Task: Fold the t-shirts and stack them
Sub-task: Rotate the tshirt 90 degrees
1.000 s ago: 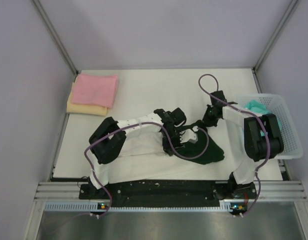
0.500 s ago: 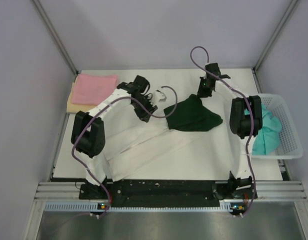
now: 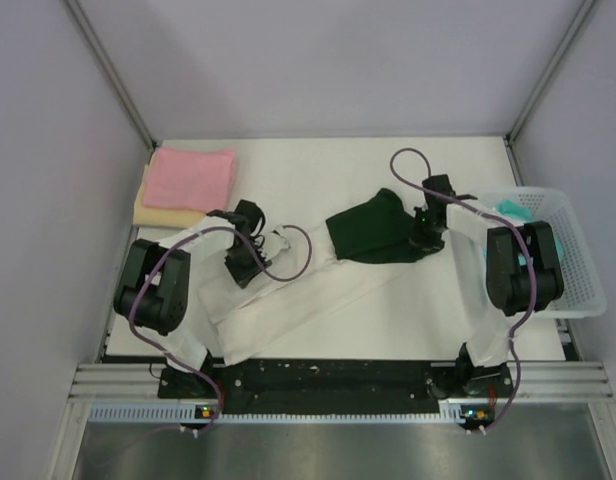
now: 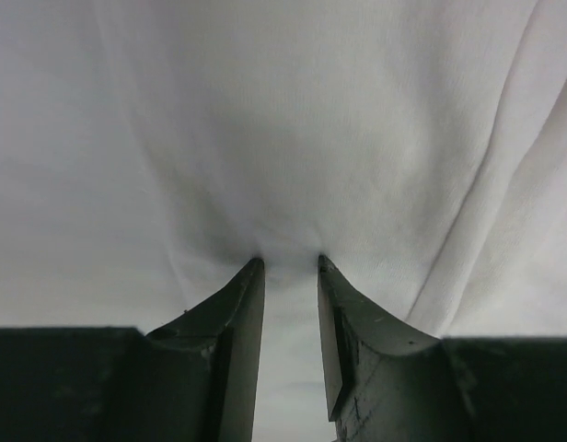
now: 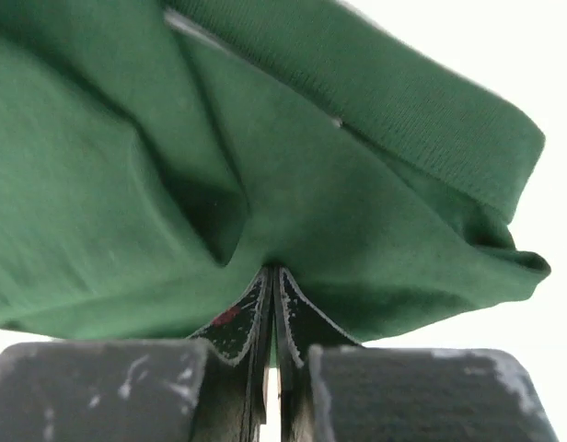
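Note:
The white t-shirt with a dark green part lies spread slantwise across the table. My left gripper rests on its left end. In the left wrist view the jaws stand a little apart, tips pressed into white cloth that puckers around them. My right gripper is shut on the edge of the green part, which fills the right wrist view ahead of the closed gripper. A folded pink t-shirt lies on a folded pale yellow one at the back left. A teal t-shirt sits in the basket.
A white plastic mesh basket stands at the table's right edge, close to my right arm. Grey walls close in the table on the left, back and right. A black rail runs along the near edge.
My left gripper has moved to the left, laying the white cloth flat. My right gripper is about where it was, shut on the green part.

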